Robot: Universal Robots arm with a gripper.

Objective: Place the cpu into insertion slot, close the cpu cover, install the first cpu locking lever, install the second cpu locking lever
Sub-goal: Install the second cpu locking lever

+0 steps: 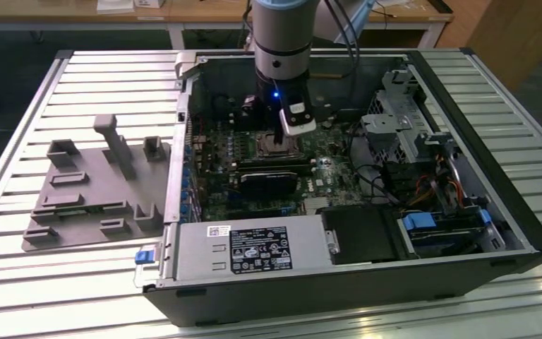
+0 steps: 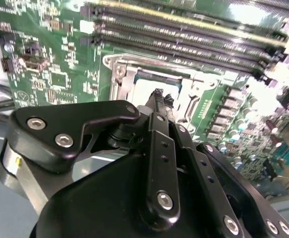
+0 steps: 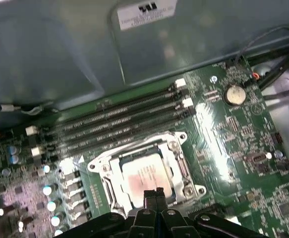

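First wrist view: small flat square silver-grey cpu point(image 3: 146, 174) seated in the square silver-rimmed insertion slot point(image 3: 181, 171) on the green circuit board point(image 3: 233, 144), thin silvery cpu cover point(image 3: 115, 159) lying over it, apparently closed. Black gripper point(image 3: 154, 194) just above the chip, jaws together, holding nothing. Long black memory slots point(image 3: 119, 121) beside.

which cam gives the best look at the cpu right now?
First wrist view: the cpu lies flat in the slot, most of its top exposed. In the second wrist view the gripper hides part of the cpu. In the exterior view the arm blocks part of that area.
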